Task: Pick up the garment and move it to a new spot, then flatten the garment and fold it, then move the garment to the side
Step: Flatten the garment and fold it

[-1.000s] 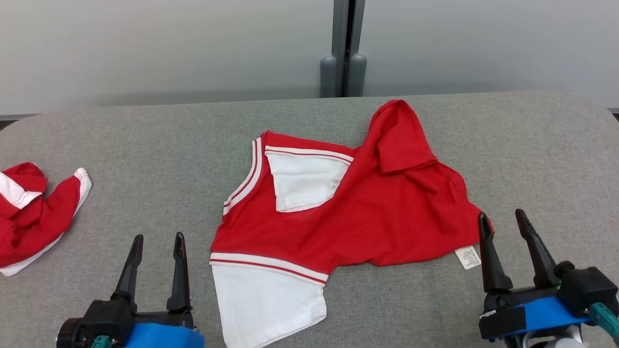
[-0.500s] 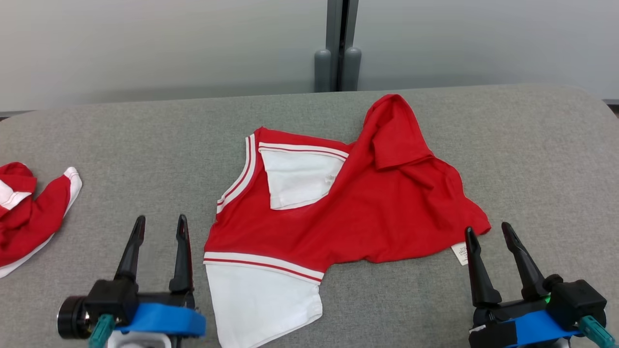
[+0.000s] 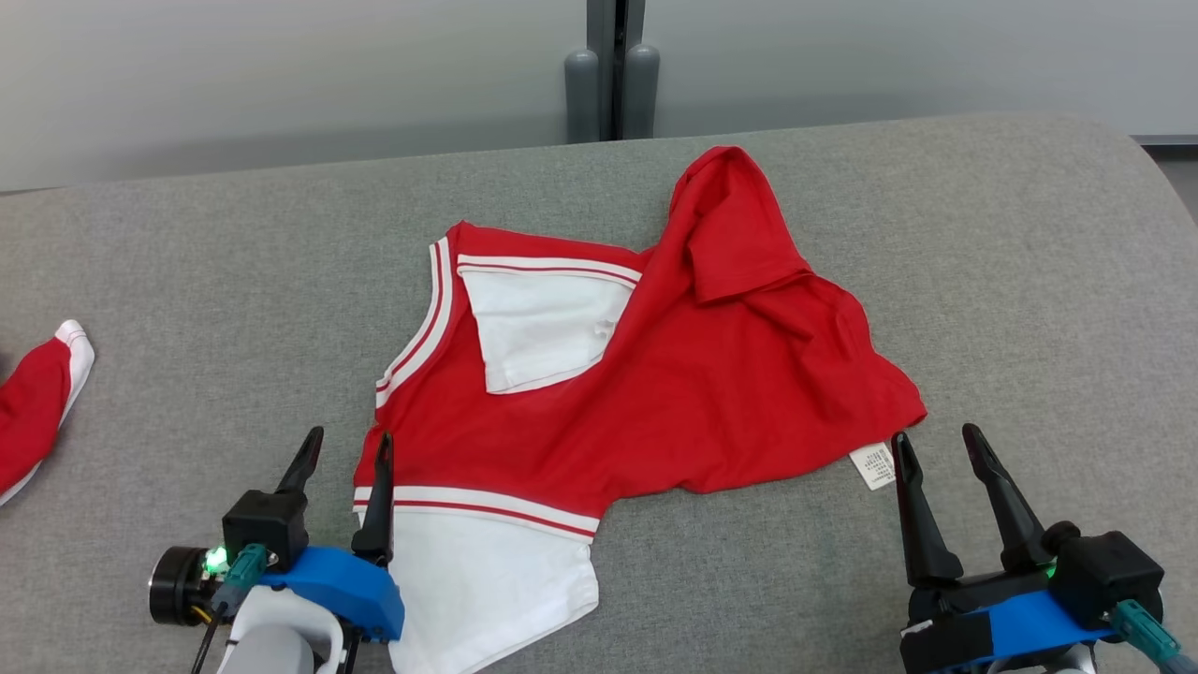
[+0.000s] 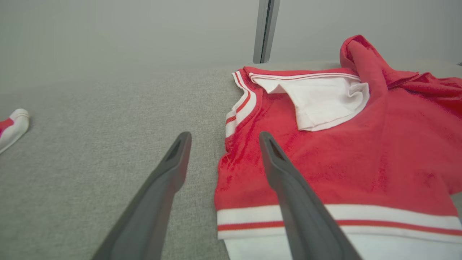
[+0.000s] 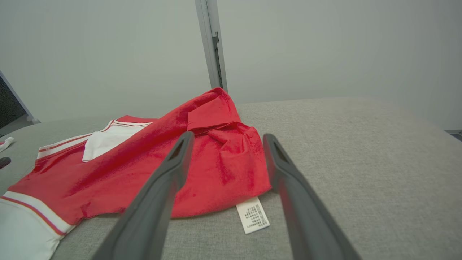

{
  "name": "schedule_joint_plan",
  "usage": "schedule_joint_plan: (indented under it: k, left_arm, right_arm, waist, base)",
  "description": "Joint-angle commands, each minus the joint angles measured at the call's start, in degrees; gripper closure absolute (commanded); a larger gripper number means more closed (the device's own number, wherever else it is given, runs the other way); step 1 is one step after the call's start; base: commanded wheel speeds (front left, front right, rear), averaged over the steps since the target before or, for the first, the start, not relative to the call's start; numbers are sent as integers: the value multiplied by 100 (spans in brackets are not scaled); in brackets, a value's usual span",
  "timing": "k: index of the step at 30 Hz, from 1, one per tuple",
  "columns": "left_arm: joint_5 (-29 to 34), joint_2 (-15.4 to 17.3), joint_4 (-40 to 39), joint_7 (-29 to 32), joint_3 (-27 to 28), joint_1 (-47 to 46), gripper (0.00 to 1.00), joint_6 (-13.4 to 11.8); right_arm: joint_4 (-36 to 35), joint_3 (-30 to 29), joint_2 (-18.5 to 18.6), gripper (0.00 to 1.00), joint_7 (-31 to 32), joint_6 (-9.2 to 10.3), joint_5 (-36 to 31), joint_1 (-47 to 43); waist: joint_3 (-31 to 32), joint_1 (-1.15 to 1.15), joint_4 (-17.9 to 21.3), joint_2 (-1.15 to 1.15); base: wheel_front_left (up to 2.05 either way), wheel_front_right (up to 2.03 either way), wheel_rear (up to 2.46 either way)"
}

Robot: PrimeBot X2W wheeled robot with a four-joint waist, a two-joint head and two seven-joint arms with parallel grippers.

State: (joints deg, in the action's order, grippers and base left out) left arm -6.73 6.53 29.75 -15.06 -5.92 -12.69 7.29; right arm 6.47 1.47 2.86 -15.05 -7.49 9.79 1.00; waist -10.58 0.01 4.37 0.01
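Note:
The garment (image 3: 655, 402), a red shirt with white sleeves and striped trim, lies crumpled in the middle of the grey table (image 3: 187, 281), one white sleeve turned onto its chest. My left gripper (image 3: 348, 436) stands open at its near-left edge; in the left wrist view the left gripper (image 4: 224, 134) straddles that edge, right finger over the garment (image 4: 343, 162), left finger over bare table. My right gripper (image 3: 936, 435) is open beside the near-right corner and its white label (image 3: 872, 465). In the right wrist view the right gripper (image 5: 229, 134) points over the garment (image 5: 144, 162) and the label (image 5: 252, 215).
A second red-and-white garment (image 3: 37, 412) lies at the table's left edge, its cuff (image 4: 12, 124) showing in the left wrist view. A grey post (image 3: 613, 75) stands against the wall behind the table. The table's right end curves away.
The camera has shifted, sliding the scene left and up. My left gripper has moved right to the garment's near-left edge. Both grippers stay open; the garment has not moved.

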Motion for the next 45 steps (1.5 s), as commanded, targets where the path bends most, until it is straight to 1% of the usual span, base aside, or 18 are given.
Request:
schedule_joint_plan:
  k: [1, 9, 11, 14, 15, 16, 17, 18, 25, 27, 31, 35, 37, 38, 39, 40, 43, 45]
  left_arm:
    - [-74, 40, 311, -7, -58, -144, 0, 16]
    - [-269, 88, 1344, -6, -356, -360, 0, 21]
    - [-332, 94, 1499, 4, -395, -389, 0, 21]
    - [-467, 17, 1666, 5, -561, -446, 0, 21]
    - [-520, 10, 1698, 7, -624, -468, 20, 21]
    - [-554, 22, 1701, 7, -688, -485, 52, 21]
    - [-584, 34, 1649, 6, -723, -494, 82, 21]
    - [-616, 45, 1589, 0, -725, -489, 100, 21]
    - [-714, 72, 1075, -9, -554, -265, 100, 19]
    - [-713, 121, 779, -9, -414, -71, 100, -8]
    - [-712, 192, 561, -10, -270, 100, 100, -30]
    - [-709, 234, 282, -9, -89, 361, 100, -120]
    - [-735, 248, 269, -9, -75, 453, 100, -105]
    - [-727, 254, 266, -10, -84, 469, 87, -95]
    - [-693, 261, 222, -11, -92, 477, 26, -90]
    - [-672, 240, 157, -16, -88, 488, 0, -90]
    - [-599, 177, -139, -16, -17, 572, 0, -88]
    - [-518, 115, -540, -17, 94, 618, 0, -139]
  right_arm:
    - [24, 19, 7, 0, -18, -1, 55, 110]
    - [85, 8, 7, 0, -18, -2, 78, 173]
    - [96, -2, 7, 0, -18, -1, 73, 180]
    - [112, -6, 7, 0, -18, -1, 69, 181]
    - [112, -3, 7, 0, -18, -1, 70, 184]
    - [113, 2, 7, 0, -18, -2, 72, 185]
    - [111, 3, 7, 0, -18, -1, 74, 178]
    - [104, -4, 7, 0, -17, -1, 76, 163]
    - [121, -35, 6, 0, -17, -1, 89, -12]
    - [173, -97, 7, 0, -18, -1, 91, -93]
    - [265, -153, 7, 0, -17, -2, 65, -152]
    - [374, -230, 9, 0, -17, -1, 29, -194]
    - [437, -238, 7, 0, -17, -2, 20, -207]
    - [467, -233, 6, 0, -18, -2, 14, -212]
    - [488, -223, 6, 0, -18, -2, 12, -221]
    - [508, -225, 7, 0, -17, -2, 10, -236]
    - [530, -222, 8, 0, -17, -1, 17, -255]
    - [504, -237, 8, 0, -17, -2, -17, -226]
  waist:
    - [-33, -1, 34, -1]
    - [-113, -1, 82, -1]
    - [-118, -1, 78, -1]
    - [-108, -1, 75, -1]
    - [-104, -1, 74, -1]
    - [-96, -1, 74, -1]
    - [-82, -1, 69, -1]
    - [-64, -1, 59, -1]
    - [77, -1, -69, -1]
    - [151, -1, -183, -1]
    - [202, -1, -293, -1]
    - [269, -1, -390, -1]
    - [302, -1, -414, -1]
    - [321, -1, -422, -1]
    - [340, -1, -430, -1]
    - [377, -1, -440, -1]
    - [451, -1, -463, -1]
    - [501, -1, -473, -1]
  base:
    - [0, 0, 0]
    - [0, 0, 0]
    - [0, 0, 0]
    - [0, 0, 0]
    - [0, 0, 0]
    - [0, 0, 0]
    - [0, 0, 0]
    - [0, 0, 0]
    - [0, 0, 0]
    - [0, 0, 0]
    - [0, 0, 0]
    - [0, 0, 0]
    - [0, 0, 0]
    - [0, 0, 0]
    - [0, 0, 0]
    - [0, 0, 0]
    - [0, 0, 0]
    - [0, 0, 0]
